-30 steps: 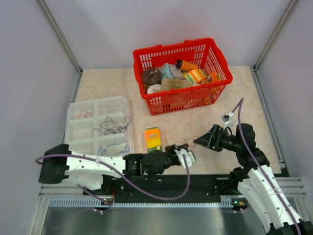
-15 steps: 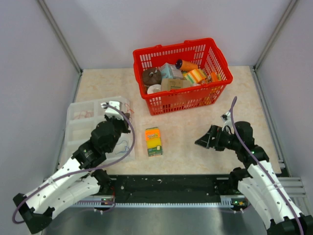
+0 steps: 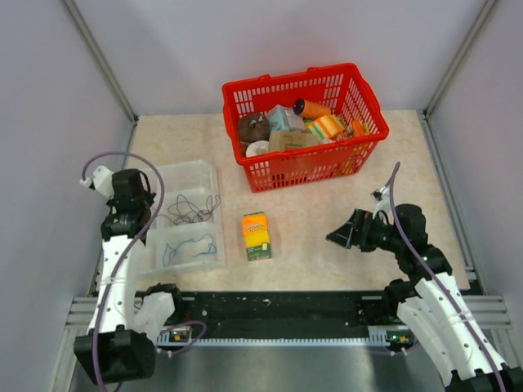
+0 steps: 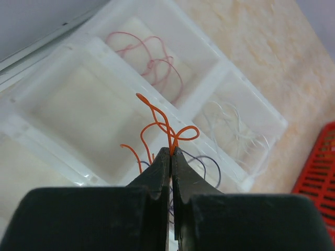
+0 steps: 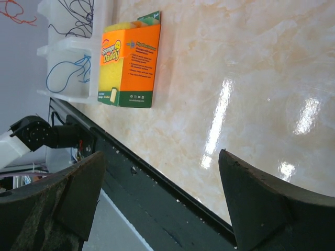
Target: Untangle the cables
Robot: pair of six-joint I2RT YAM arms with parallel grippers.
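Left end effector pinches an orange cable above the tray (right end effector spread).

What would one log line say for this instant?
left gripper: shut on orange cable over tray | right gripper: open, empty | black cable, blue cable: in tray compartments

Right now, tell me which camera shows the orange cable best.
Left wrist: the orange cable loops clearly, pinched between the shut fingers above the tray. The right wrist view catches the cable only as a far corner squiggle; in the top view I cannot make it out.
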